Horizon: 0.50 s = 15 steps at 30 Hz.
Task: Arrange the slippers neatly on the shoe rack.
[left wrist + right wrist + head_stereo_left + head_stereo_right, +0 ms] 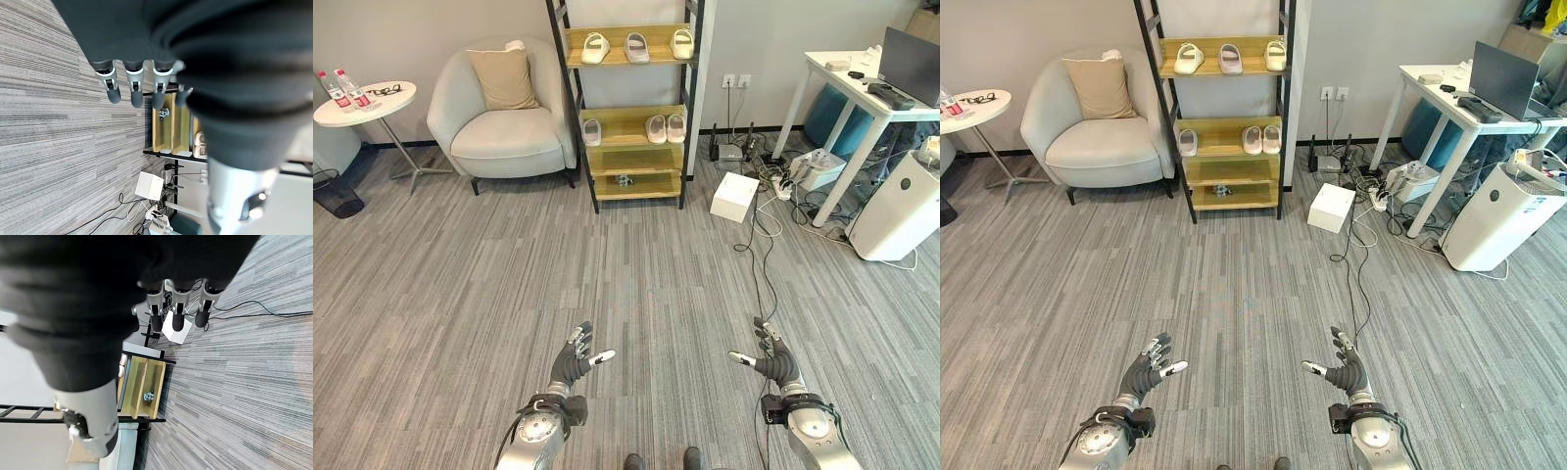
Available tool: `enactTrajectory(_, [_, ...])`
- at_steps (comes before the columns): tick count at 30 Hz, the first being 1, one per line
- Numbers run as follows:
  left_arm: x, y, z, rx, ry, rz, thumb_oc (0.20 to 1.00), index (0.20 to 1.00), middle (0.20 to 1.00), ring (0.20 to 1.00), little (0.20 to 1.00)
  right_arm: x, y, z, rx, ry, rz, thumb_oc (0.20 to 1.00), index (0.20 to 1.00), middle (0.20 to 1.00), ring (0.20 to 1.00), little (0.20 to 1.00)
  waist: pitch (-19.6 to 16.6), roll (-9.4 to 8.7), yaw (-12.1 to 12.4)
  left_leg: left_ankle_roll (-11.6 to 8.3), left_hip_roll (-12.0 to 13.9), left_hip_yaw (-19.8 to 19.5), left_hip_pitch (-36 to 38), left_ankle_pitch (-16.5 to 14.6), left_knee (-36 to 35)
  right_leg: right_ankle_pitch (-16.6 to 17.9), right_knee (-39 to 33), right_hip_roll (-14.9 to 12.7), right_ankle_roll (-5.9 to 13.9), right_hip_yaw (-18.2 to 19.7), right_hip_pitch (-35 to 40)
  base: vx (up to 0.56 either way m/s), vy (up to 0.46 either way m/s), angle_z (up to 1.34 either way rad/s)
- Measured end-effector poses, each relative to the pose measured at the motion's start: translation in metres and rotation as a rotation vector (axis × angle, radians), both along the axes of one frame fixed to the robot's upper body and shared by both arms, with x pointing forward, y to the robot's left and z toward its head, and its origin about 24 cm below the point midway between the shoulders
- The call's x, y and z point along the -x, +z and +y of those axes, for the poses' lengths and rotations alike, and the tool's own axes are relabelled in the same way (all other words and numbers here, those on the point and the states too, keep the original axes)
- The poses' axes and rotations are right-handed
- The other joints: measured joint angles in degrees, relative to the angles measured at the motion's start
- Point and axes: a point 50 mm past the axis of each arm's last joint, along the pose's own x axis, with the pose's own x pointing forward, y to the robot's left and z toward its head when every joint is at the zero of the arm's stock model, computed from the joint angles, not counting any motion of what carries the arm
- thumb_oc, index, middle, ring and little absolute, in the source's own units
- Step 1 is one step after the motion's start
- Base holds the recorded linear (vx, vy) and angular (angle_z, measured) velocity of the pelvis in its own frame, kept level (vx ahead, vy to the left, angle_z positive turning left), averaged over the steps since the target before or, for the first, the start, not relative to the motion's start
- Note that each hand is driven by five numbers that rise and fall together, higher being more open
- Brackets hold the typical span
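Note:
A wooden shoe rack (628, 116) with a black frame stands against the far wall. Three pale slippers (635, 46) lie in a row on its top shelf. On the middle shelf a single slipper (592, 131) lies at the left and a pair (666, 127) at the right. A small dark object (625, 180) sits on a lower shelf. My left hand (574, 360) and right hand (771, 359) hover high over the carpet, far in front of the rack, both open and holding nothing.
A grey armchair (499, 117) with a beige cushion stands left of the rack, a round side table (362, 103) with bottles further left. Right of the rack lie a white box (734, 196), tangled cables (773, 196), a white desk (862, 98) and an air purifier (901, 206).

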Motion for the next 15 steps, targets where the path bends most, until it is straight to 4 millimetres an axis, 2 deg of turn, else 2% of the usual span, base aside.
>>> enactTrajectory(15, [0.0001, -0.0003, 0.0002, -0.003, 0.018, 0.002, 1.0, 1.0, 1.0, 1.0, 1.0, 0.0023, -0.0023, 0.0028, -0.004, 0.011, 0.012, 1.0, 1.0, 1.0, 1.0, 1.0, -0.24, -0.55, -0.02, 0.64, 0.02, 0.72, 0.7, 0.43, 0.02, 0.33, 0.0, 0.0, 0.22, 0.23, 0.58, 0.0, 0.0, 0.0])
